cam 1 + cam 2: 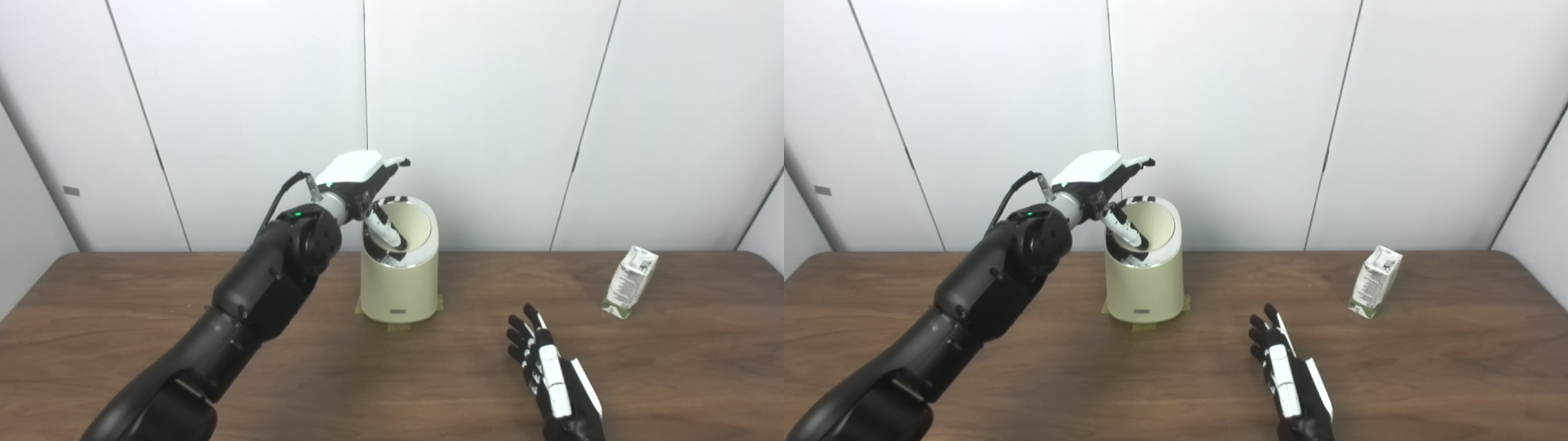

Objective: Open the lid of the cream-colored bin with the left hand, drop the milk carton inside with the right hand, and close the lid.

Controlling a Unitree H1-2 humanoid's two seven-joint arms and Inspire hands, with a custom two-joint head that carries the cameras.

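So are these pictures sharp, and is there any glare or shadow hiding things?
Left eye view: soft even light, faint sheen on the brown wooden table, print on the small white-and-green milk carton too blurred to read. Right eye view: the same softness, with the inside of the cream-colored round bin shadowed around the left hand; the right hand casts almost no shadow.

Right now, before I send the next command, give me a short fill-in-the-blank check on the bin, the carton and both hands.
1. The left hand is at the bin's ____, which is tipped open.
2. The milk carton stands on the ____.
3. The right hand holds ____.
4. The carton is on the bin's ____ side in the picture.

Missing words: lid; table; nothing; right
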